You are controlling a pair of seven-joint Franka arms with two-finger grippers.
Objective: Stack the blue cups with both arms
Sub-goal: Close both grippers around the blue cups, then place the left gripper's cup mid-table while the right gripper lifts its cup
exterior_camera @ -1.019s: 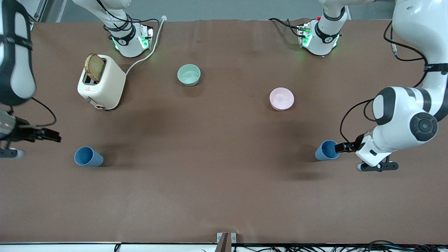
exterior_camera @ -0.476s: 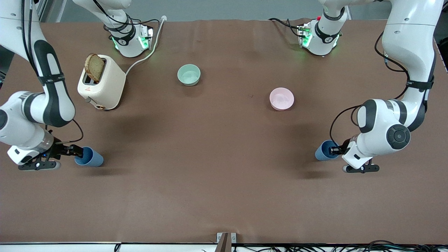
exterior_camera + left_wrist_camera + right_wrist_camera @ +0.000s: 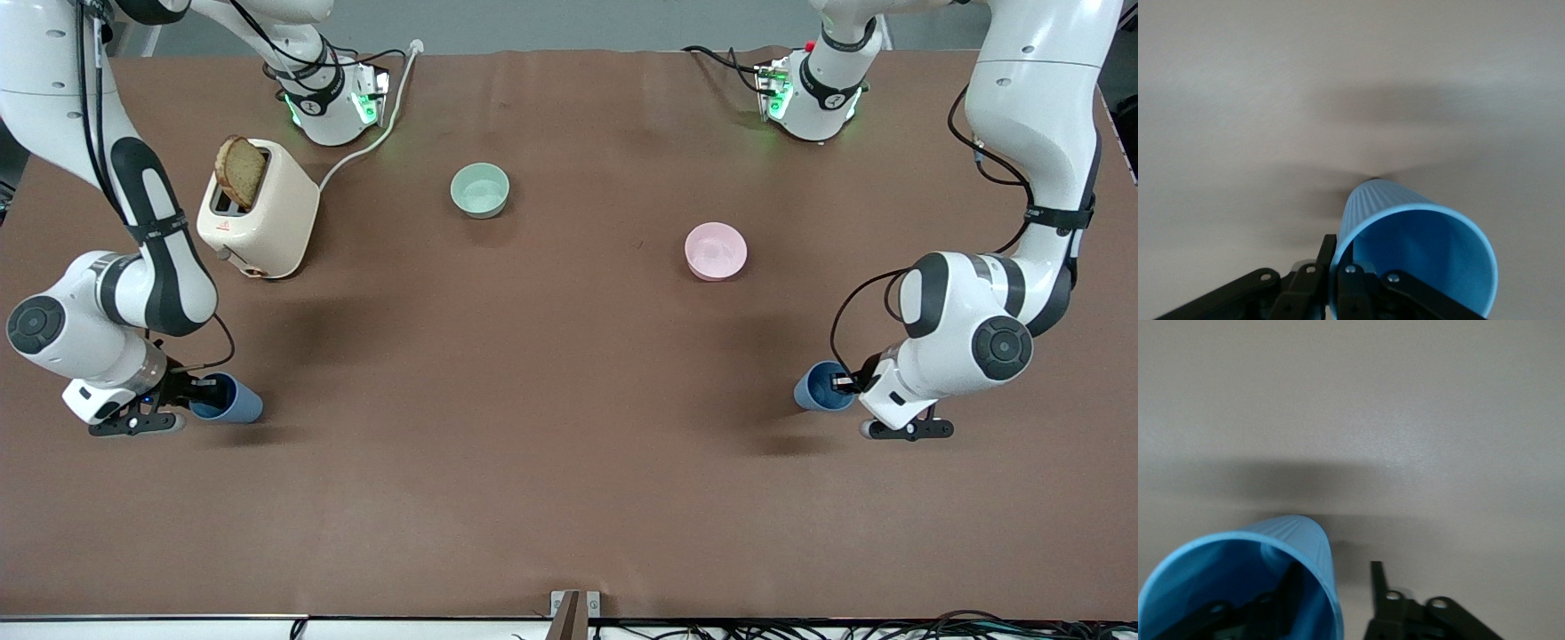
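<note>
Two blue cups stand on the brown table. One blue cup [image 3: 235, 403] is at the right arm's end. My right gripper [image 3: 203, 389] is open and straddles its rim. In the right wrist view one finger is inside this cup [image 3: 1218, 580] and the other finger [image 3: 1377, 577] stands apart outside the wall, around my right gripper [image 3: 1331, 577]. The other blue cup [image 3: 813, 391] is at the left arm's end. My left gripper [image 3: 840, 382] is shut on its rim. In the left wrist view my left gripper [image 3: 1338, 248] pinches this cup's [image 3: 1425, 253] wall, one finger inside and one outside.
A cream toaster [image 3: 260, 213] with a slice of bread stands near the right arm's base. A pale green bowl [image 3: 480, 189] and a pink bowl [image 3: 716, 251] sit farther from the front camera than the cups, between the two arms.
My right arm has swung in and brought its gripper down over the cup's rim. My left gripper has moved onto its cup, which has shifted slightly toward the table's middle.
</note>
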